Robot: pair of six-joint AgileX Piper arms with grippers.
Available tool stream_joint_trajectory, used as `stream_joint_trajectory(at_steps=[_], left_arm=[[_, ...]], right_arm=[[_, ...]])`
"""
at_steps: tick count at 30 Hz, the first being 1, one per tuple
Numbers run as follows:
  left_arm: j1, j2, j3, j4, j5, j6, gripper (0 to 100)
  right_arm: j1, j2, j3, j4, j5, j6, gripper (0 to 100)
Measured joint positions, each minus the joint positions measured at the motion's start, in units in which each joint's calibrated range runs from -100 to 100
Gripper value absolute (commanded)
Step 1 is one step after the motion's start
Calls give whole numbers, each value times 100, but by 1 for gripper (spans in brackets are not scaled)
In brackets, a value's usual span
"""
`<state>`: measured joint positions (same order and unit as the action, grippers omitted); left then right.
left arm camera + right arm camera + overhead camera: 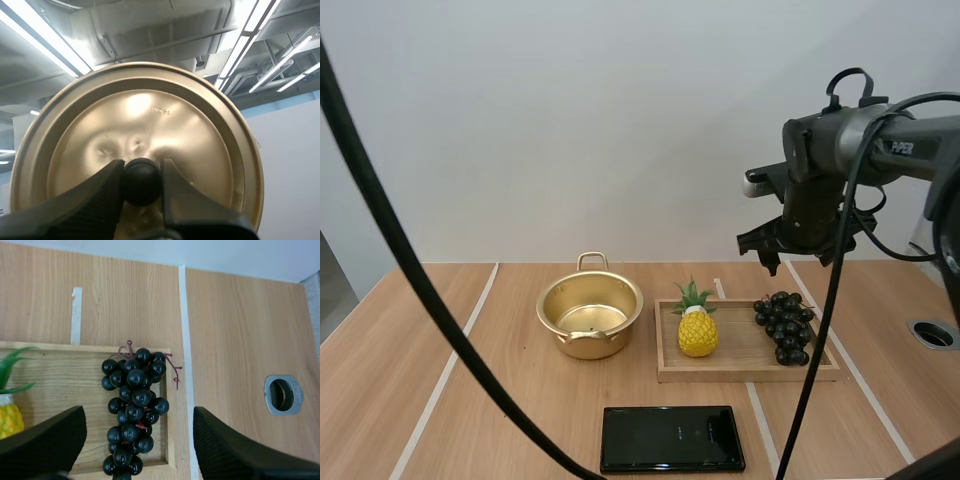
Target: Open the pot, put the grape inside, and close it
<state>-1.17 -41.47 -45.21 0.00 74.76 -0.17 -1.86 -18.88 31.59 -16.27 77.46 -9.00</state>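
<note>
A gold pot (590, 317) stands open and empty on the table, left of a wooden tray (740, 366). A bunch of dark grapes (784, 325) lies at the tray's right end. My right gripper (790, 250) hovers above the grapes; in the right wrist view its fingers (47, 440) stand wide apart over the grapes (134, 402). My left gripper (141, 182) is shut on the black knob (142, 180) of the gold lid (135, 125), held up away from the pot.
A toy pineapple (697, 325) stands at the tray's left end, close to the pot. A black tablet (670, 438) lies flat near the table's front edge. A round grommet hole (932, 334) sits in the table at the right.
</note>
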Motion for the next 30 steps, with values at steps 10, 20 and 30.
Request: stream_joint_trajectory(at_steps=[10,20,30], left_arm=[[0,0,-14,0,278,-9,0],[0,0,-14,0,403,-9,0],[0,0,-14,0,450,-9,0]], right_arm=[[0,830,0,0,-19,170,100],[-144,1368,13,0,-182,216,100],[-394,1618,13,65,-448,224,100]])
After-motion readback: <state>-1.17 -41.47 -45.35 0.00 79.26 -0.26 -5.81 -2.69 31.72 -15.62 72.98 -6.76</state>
